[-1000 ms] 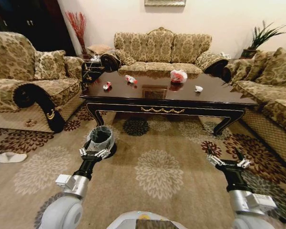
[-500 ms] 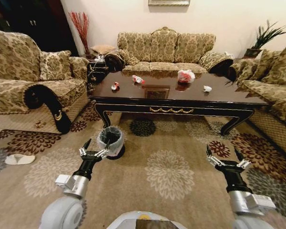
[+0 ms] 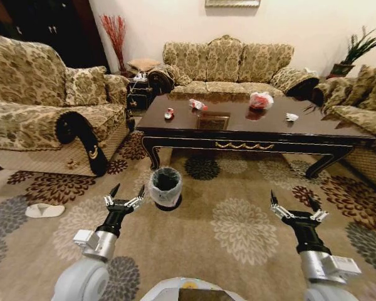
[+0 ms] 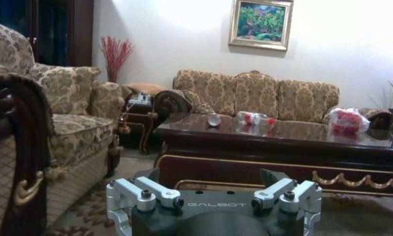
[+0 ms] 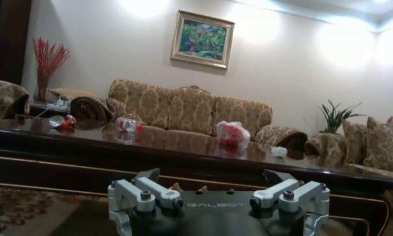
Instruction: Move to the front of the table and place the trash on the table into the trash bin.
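Note:
The dark glossy table [image 3: 326,127] stands ahead of me across the carpet. On it lie a crushed red-and-silver can [image 3: 169,113], a clear bottle [image 3: 198,105], a red-and-white bag bundle [image 3: 261,100] and a white paper scrap [image 3: 292,116]. The black trash bin [image 3: 166,186] with its pale liner sits on the carpet before the table's left leg, just ahead and right of my left gripper [image 3: 126,194]. That gripper is open and holds nothing. My right gripper [image 3: 292,205] hovers open over the carpet, also holding nothing. The wrist views show the bottle [image 4: 255,118] and the bag bundle [image 5: 232,132] on the tabletop.
Patterned sofas ring the table: one on the left [image 3: 37,119], one behind [image 3: 229,63], one on the right [image 3: 363,106]. A white slipper [image 3: 45,210] lies on the carpet at left. A small side table [image 3: 138,91] stands at the back left corner.
The whole head view has shifted, so the camera moved: table and bin now sit further right in the picture. Both arms keep the same pose, grippers still open.

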Tool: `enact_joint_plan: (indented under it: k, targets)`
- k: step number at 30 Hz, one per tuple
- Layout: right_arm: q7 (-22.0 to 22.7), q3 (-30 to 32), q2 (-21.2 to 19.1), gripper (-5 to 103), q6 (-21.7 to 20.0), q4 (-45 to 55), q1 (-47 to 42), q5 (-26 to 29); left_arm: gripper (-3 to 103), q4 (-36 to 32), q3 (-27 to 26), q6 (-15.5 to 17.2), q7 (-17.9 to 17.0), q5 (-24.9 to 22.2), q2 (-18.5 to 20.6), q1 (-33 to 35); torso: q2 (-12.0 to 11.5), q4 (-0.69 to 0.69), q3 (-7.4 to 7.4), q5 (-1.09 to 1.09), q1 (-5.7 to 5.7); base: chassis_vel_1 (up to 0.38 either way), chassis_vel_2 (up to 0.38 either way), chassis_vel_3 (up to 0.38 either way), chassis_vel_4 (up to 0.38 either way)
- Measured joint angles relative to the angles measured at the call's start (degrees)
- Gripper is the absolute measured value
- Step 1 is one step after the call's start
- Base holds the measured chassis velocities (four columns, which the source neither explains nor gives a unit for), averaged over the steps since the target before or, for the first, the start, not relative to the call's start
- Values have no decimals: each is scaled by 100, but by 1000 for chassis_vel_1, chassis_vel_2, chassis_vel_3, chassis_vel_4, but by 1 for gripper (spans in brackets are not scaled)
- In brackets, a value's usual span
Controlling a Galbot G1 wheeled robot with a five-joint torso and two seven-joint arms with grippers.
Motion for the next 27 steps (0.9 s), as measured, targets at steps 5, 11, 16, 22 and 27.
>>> enact_joint_plan:
  k: [5,11,16,22,27]
  targets:
    - [47,30,-18,100,-30,-3,12,35,100,8,15,1,1,2,13,-12,0,1,0,-3,0,129,142,-131,-127]
    - [44,37,-17,100,-29,-29,68,41,100,8,16,9,7,-6,23,-39,0,0,0,2,0,18,12,-15,-15]
    - [37,18,0,100,-29,-32,101,34,100,30,11,20,8,-15,42,-43,0,1,0,0,0,-57,22,56,-4]
    - [36,25,-4,100,0,-42,113,37,100,39,43,32,23,-15,35,-59,0,1,0,0,0,-87,112,85,-98]
    - [36,33,-5,100,17,-40,99,40,100,71,64,34,32,-6,27,-86,0,0,0,0,0,-172,177,149,-177]
